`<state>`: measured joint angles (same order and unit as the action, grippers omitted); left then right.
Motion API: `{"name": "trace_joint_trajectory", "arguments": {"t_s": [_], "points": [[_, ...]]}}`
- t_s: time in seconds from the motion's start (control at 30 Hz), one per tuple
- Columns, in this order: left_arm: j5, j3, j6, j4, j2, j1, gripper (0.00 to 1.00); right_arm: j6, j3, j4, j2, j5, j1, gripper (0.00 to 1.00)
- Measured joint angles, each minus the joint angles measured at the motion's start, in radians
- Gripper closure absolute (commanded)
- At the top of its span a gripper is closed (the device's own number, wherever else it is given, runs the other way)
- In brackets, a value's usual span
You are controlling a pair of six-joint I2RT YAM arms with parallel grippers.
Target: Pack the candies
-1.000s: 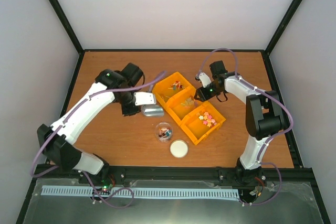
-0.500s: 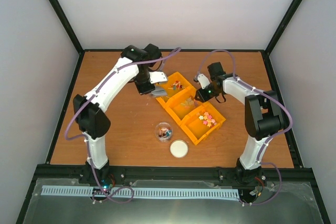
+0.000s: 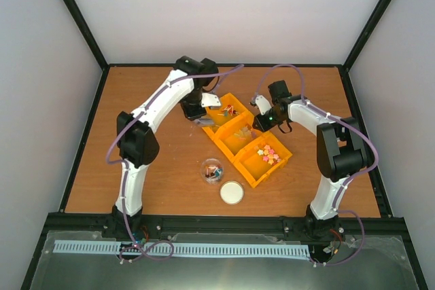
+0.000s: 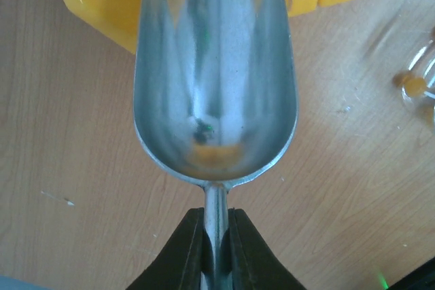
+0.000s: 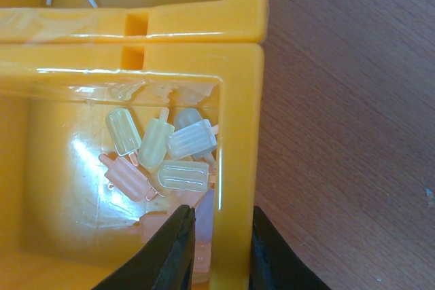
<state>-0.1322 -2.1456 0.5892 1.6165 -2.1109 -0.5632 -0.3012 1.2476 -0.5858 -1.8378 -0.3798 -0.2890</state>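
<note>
Candies [image 5: 166, 154] are in the yellow bins, with a few already in the jar. Table [image 3: 153, 175]: wood, everything sits mid-table. Left arm [image 3: 156, 103] reaches long toward 12 o'clock in the top view, wrist hooked round toward 4 o'clock. Right arm [image 3: 316, 117] is folded, forearm running toward 9 o'clock. Bins lie in a diagonal row from 11 to 5 o'clock: far bin [image 3: 231, 96] with reddish pieces, middle bin [image 5: 238, 100] with pale ice-lolly shapes, near bin [image 3: 253, 180] with pink and yellow ones. Scoop [image 4: 216, 79]: metal, bowl looks empty bar an orange tint at the back, held up just beside the far bin's 9 o'clock side. Key relation: in the left wrist view the scoop's long axis runs 6 to 12 o'clock, mouth at 12, yellow bin wall dead ahead. Lip over it or touching it, can't tell. So the far bin's candies lie straight along the scoop axis and the left arm is the nearer one. My guess is the next move needs no lift over the wall, just a forward dip. Jar [image 3: 212, 170]: clear, open, at 6 o'clock of the row, well apart from the scoop. Lid [image 3: 232, 192]: white, flat, near the jar at 5 o'clock. Left gripper [image 4: 216, 219] is pressed tight on the scoop handle. Right gripper [image 5: 223, 212] straddles the middle bin's wall, one finger inside, one outside. Outer finger looks to be touching and there's a thin gap on the inner, so can't tell if it's clamped.
</note>
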Motion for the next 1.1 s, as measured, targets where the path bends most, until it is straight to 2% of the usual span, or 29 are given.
{"name": "trace_joint_trajectory", "arguments": {"t_s": [0.17, 0.47, 1.1], "points": [[0.000, -0.071, 0.033, 0.000, -0.075, -0.007, 0.99, 0.003, 0.000, 0.003, 0.000, 0.000, 0.000, 0.86], [0.001, -0.110, 0.096, 0.003, -0.159, -0.029, 0.99, 0.009, 0.000, 0.003, 0.000, -0.005, 0.000, 0.97], [0.035, -0.141, 0.085, -0.107, -0.236, -0.042, 0.99, 0.006, 0.000, -0.002, -0.001, -0.021, -0.001, 0.97]]}}
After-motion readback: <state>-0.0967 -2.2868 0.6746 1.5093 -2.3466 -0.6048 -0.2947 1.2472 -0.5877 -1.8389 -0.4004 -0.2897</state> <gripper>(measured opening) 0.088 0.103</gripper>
